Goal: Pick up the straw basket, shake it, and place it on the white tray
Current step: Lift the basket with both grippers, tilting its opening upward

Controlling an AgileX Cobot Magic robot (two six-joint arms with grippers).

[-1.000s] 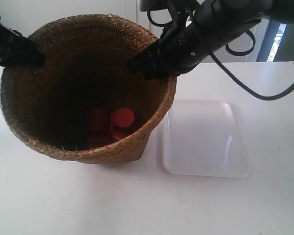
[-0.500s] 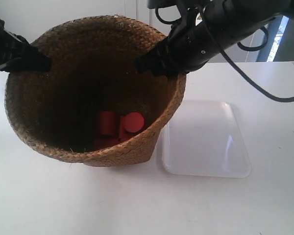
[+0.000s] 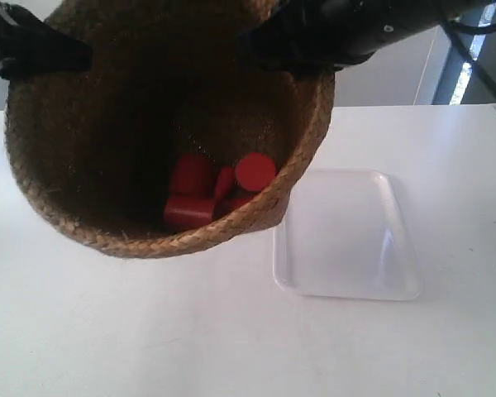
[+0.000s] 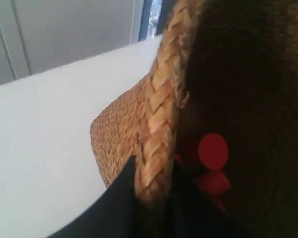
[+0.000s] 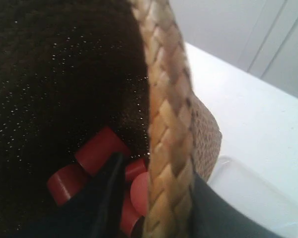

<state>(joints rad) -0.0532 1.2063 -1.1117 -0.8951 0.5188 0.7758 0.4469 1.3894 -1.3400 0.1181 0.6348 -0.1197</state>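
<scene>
The straw basket (image 3: 83,215) hangs in the air, tilted toward the exterior camera, with several red cylinders (image 3: 219,188) lying in its dark inside. My left gripper (image 4: 153,191) is shut on the braided rim (image 4: 159,119), one finger inside and one outside. My right gripper (image 5: 156,198) is likewise shut on the opposite rim (image 5: 169,114). In the exterior view the arm at the left (image 3: 33,45) and the arm at the right (image 3: 339,33) hold the two sides of the rim. The white tray (image 3: 347,236) lies flat on the table, just right of the basket.
The white table (image 3: 149,331) stretches all round below the basket. The red cylinders (image 5: 97,151) show loose at the basket's bottom in both wrist views. A wall and a window strip (image 3: 467,66) stand behind the table.
Both arms have raised the basket off the table and carried it up and slightly right. The red cylinders inside have shifted toward the tray side.
</scene>
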